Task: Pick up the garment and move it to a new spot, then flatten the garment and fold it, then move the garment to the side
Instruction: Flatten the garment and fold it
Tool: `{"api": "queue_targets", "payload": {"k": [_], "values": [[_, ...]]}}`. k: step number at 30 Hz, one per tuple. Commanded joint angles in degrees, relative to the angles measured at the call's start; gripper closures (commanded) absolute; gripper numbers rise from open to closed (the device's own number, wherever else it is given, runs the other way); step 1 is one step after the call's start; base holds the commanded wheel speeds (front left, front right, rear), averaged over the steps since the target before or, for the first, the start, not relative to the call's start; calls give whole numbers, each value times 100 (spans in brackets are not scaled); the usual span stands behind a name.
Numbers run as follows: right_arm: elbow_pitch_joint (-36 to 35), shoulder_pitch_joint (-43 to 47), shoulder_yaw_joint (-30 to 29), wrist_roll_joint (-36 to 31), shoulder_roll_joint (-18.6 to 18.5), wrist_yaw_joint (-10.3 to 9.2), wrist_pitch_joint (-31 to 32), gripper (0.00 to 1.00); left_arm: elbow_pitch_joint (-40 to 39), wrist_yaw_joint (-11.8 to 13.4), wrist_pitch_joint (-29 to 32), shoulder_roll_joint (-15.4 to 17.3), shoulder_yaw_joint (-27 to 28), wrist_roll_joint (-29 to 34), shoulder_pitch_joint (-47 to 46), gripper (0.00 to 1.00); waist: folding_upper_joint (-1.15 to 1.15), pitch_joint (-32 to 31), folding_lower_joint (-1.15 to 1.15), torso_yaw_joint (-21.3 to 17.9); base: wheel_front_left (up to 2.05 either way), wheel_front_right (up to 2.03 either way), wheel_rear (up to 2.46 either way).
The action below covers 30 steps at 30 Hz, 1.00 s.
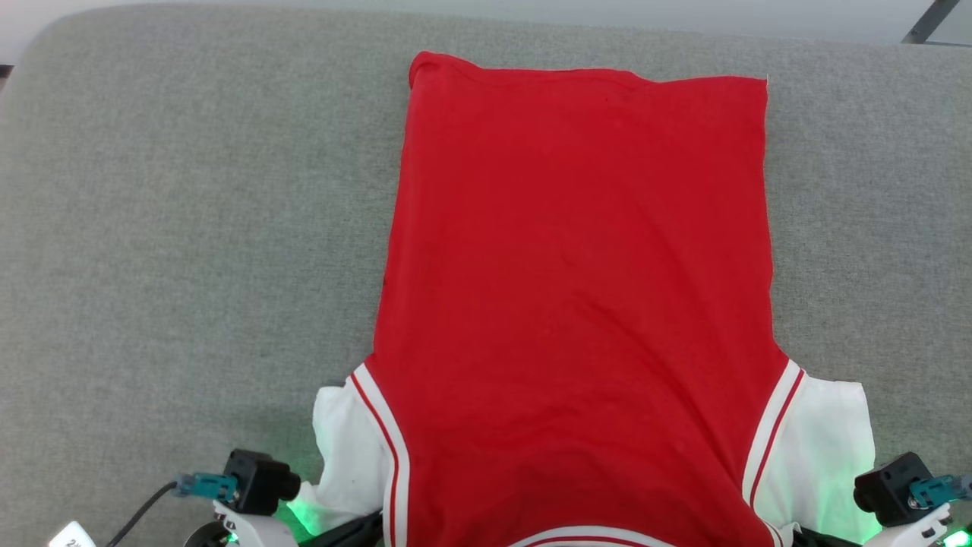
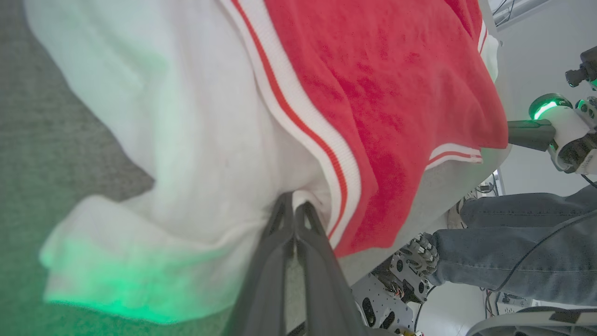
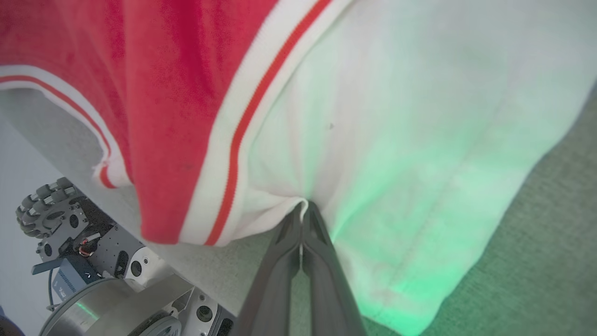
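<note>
Grey woven fabric covers the big padded surface (image 1: pixel 152 228), and the large red short-sleeved sports jersey (image 1: pixel 577 304) lies flat on it, a bit right of centre. Its long axis runs straight away from the robot: plain hem at the far end, neck end pointing back at the robot and lying short of the near edge. It's mostly smooth, just faint wrinkles. White short sleeves stick out at both armholes, edged by white-and-red striped trim (image 1: pixel 383 448). The left gripper (image 2: pixel 294 206) is clamped tight on the white cloth at the left armhole corner. The right gripper (image 3: pixel 303 205) pinches the white sleeve on the right side the same way.
</note>
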Motion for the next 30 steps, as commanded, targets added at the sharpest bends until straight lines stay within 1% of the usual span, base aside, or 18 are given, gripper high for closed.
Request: {"api": "queue_targets", "payload": {"k": [1, 2, 4, 5, 10, 13, 15, 18, 20, 22, 26, 28, 30], "values": [[103, -74, 106, -47, 80, -8, -37, 100, 49, -14, -31, -32, 18, 10, -43, 100, 0, 3, 0, -6, 0, 0, 0], [141, -114, 142, -56, 76, -8, -82, 63, 79, -32, -40, -41, 25, 3, -47, 100, 0, 3, 0, -16, 0, 0, 0], [92, -117, 262, -63, -91, -8, 11, 0, 104, -32, -47, -30, 30, 9, -52, 100, 0, -4, 0, -40, 0, 0, 0], [-10, -126, 238, 1, -140, -9, 29, 0, 98, -36, -71, -16, 43, 11, -49, 100, 0, -8, 0, -62, 0, 0, 0], [-883, 63, -423, 287, -462, -6, 367, 0, -77, 6, -139, 66, 42, 88, 16, 100, 0, 9, 0, -131, 0, 0, 0], [-1538, 119, -1175, 669, -557, -7, 709, 0, -261, 47, -112, 87, 47, 179, -95, 100, 0, 95, 0, -63, 0, 0, 0], [-1878, 0, -1685, 1008, -491, -6, 921, 0, -388, 75, -85, 92, 55, 272, -190, 100, 0, 173, 0, 18, 0, 0, 0], [-1984, -564, -2314, 1266, -553, -6, 1225, 0, -528, 90, -1, 24, 45, 416, -343, 100, 0, 308, 0, 177, 0, 0, 0], [-1723, -1251, -2550, 1194, -562, -7, 1302, 0, -583, 81, 59, -49, 47, 478, -474, 100, 0, 429, 0, 287, 0, 0, 0], [-1289, -2102, -2474, 1001, -526, -6, 1321, 0, -609, 47, 107, -109, 48, 547, -583, 100, 0, 561, 0, 390, 0, 0, 0], [35, -3996, -1867, 409, -220, -6, 1441, 0, -605, -35, 199, -227, 63, 671, -834, 100, 0, 868, 0, 602, 0, 0, 0], [838, -4802, -1485, 81, -67, -6, 1644, 0, -574, -71, 238, -288, 57, 739, -935, 100, 0, 992, 0, 708, 0, 0, 0], [1666, -5442, -1240, -162, 87, -6, 1972, 0, -540, -108, 243, -356, 50, 751, -1010, 100, 0, 1102, 0, 806, 0, 0, 0]]}}
